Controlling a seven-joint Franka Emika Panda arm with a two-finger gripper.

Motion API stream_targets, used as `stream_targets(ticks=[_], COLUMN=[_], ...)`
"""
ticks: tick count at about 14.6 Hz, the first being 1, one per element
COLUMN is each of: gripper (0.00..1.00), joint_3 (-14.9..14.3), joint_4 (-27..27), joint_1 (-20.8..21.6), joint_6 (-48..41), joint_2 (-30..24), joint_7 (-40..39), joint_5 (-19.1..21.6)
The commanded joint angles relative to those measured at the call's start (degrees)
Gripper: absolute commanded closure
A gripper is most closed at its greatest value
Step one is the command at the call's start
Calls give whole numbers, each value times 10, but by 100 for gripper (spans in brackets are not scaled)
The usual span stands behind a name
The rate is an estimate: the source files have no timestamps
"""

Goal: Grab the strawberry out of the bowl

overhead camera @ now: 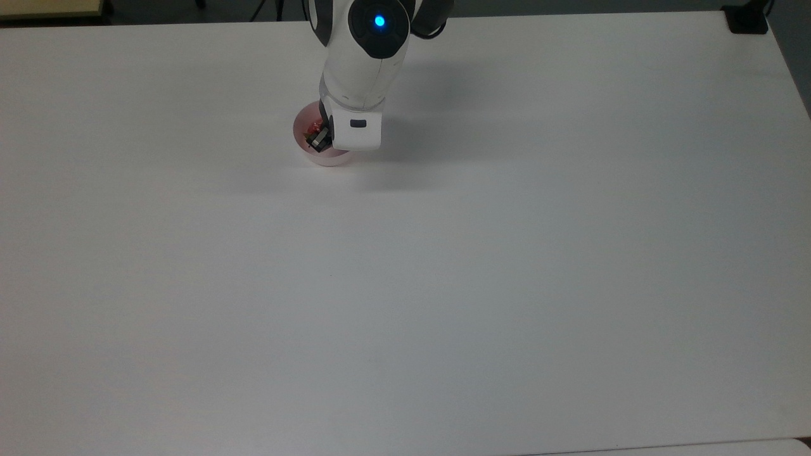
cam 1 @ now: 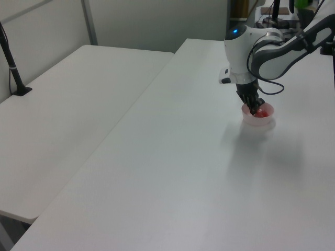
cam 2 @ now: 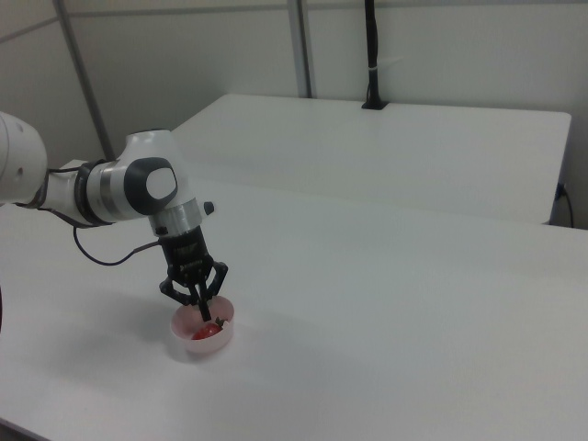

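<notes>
A small pale pink bowl point(overhead camera: 322, 156) point(cam 1: 258, 122) point(cam 2: 188, 344) stands on the white table point(overhead camera: 443, 285), toward the top view's upper middle. A red strawberry point(cam 2: 209, 332) point(cam 1: 265, 113) point(overhead camera: 312, 129) lies inside it. My gripper point(cam 2: 203, 315) point(overhead camera: 319, 140) point(cam 1: 255, 109) points down into the bowl. Its fingers meet in a narrow V, so it is shut, with the tips just above and beside the strawberry. In the top view the arm's white wrist hides much of the bowl.
A second white table point(cam 1: 68, 104) point(cam 2: 386, 147) stands alongside, carrying a black post point(cam 1: 13, 68) point(cam 2: 372, 55). A black block point(overhead camera: 746, 19) sits at the top view's upper right table corner. Partition walls stand behind.
</notes>
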Motion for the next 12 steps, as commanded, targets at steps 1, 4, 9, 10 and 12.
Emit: stream_targets(ticks=[1, 4, 9, 10, 12], gripper=[100, 100, 38, 41, 49], joint_3=[-14, -18, -24, -25, -26], joint_4=[-4, 12, 41, 40, 40], joint_1=[15, 15, 13, 13, 10], joint_6=[0, -10, -42, -41, -40], joint_2=[-12, -23, -22, -21, -19], joint_7=[5, 10, 24, 21, 2], joint_5=[12, 39, 59, 58, 53])
